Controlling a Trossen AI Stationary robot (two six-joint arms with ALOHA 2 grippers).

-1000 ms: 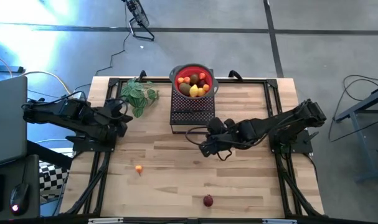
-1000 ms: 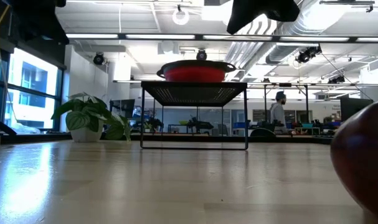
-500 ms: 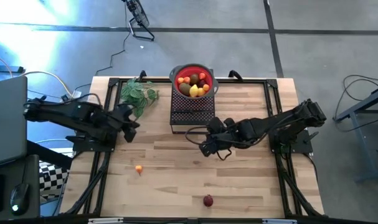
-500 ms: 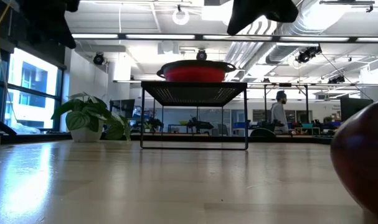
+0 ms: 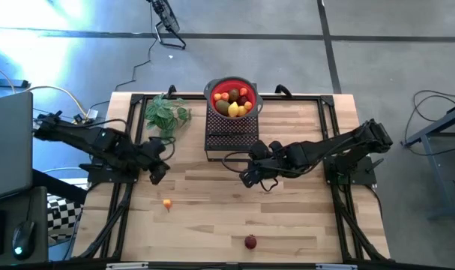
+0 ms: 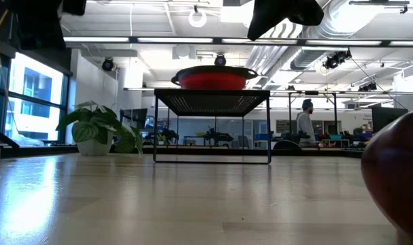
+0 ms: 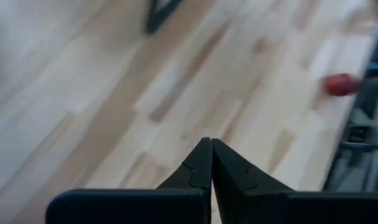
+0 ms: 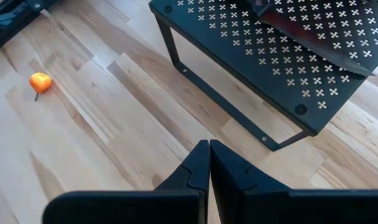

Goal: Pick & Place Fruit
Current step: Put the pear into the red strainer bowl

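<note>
A red bowl (image 5: pixel 232 97) heaped with yellow, red and olive fruit stands on a black perforated stand (image 5: pixel 231 135) at the table's far middle. A tiny orange fruit (image 5: pixel 167 202) lies on the wood near the left, also seen in the right wrist view (image 8: pixel 40 81). A dark red fruit (image 5: pixel 250 241) lies by the near edge and looms at the low view's right (image 6: pixel 397 177). My left gripper (image 5: pixel 160 175) hovers shut above the table, a little to the far side of the orange fruit. My right gripper (image 5: pixel 246 178) hovers shut just near of the stand.
A green leafy sprig (image 5: pixel 166 114) lies at the far left beside the stand. A dark flat piece (image 8: pixel 313 31) lies on the stand's perforated top (image 8: pixel 282 68). Black frame rails (image 5: pixel 115 217) run along the table's sides. Bare wood lies between the two loose fruits.
My left gripper has swung away from the leafy sprig toward the table's near edge and a little to the right, tipping further downward, and has stayed shut. My right gripper has kept still.
</note>
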